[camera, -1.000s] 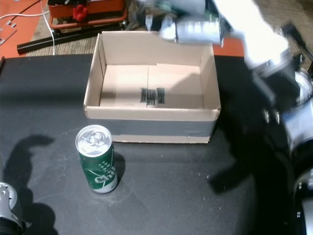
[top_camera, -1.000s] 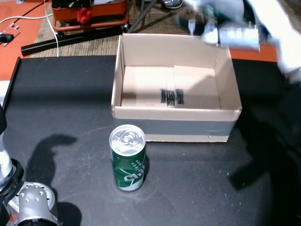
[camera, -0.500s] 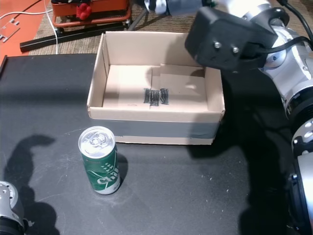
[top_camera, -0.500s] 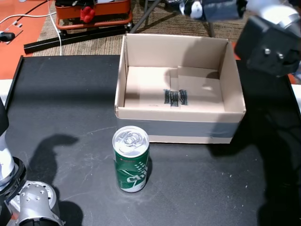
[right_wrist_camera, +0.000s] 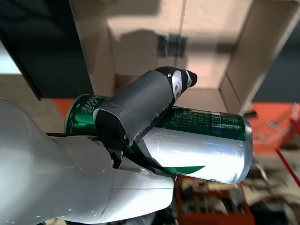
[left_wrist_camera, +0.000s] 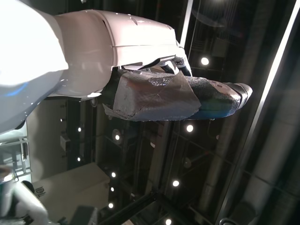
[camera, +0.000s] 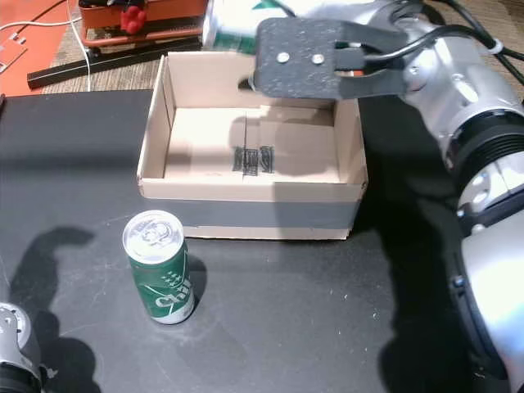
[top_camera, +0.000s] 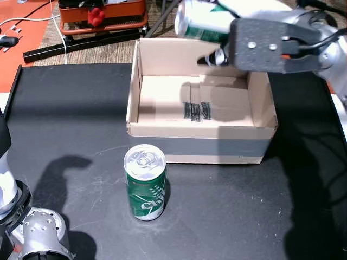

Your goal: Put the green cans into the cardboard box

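One green can (top_camera: 145, 184) (camera: 160, 278) stands upright on the black table, just in front of the open cardboard box (top_camera: 200, 149) (camera: 254, 214). My right hand (top_camera: 265, 46) (camera: 327, 57) is shut on a second green can (top_camera: 201, 21) (camera: 233, 26), held on its side above the box's far wall. In the right wrist view the taped thumb (right_wrist_camera: 145, 101) lies across that can (right_wrist_camera: 201, 140), with the box's inside (right_wrist_camera: 187, 47) below it. The box holds no cans. My left hand (left_wrist_camera: 178, 96) shows against the ceiling, fingers out, holding nothing. Its forearm (top_camera: 35, 235) is low at the table's near left.
A red-orange piece of equipment (top_camera: 103, 16) (camera: 139, 16) and a black bar (top_camera: 81, 43) lie on the floor behind the table. An orange mat with white cable (top_camera: 21, 24) is at the far left. The table's left edge (top_camera: 13, 97) is close by.
My right hand has swung left with its can, from the far right behind the box to above the far wall. The standing can and the left arm have stayed put.
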